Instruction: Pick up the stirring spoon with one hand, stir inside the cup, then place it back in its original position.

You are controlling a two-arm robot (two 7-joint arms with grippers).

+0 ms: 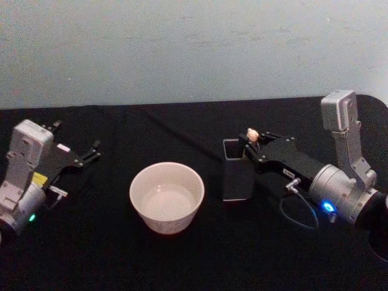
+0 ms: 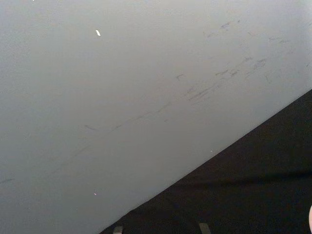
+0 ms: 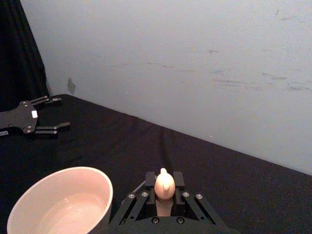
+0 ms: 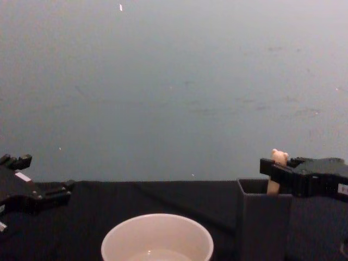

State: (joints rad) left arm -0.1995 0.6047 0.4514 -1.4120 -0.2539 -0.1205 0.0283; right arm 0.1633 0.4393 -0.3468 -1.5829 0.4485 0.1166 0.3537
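Overhead, black cloth (image 1: 182,260) covers the table below a scuffed grey wall (image 1: 182,48).

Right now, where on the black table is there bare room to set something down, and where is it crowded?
Bare cloth lies between the left pincer and the cup, and behind the cup toward the wall. It is crowded on the right: the right pincer is closed around the stirring spoon at the holder, close beside the cup.
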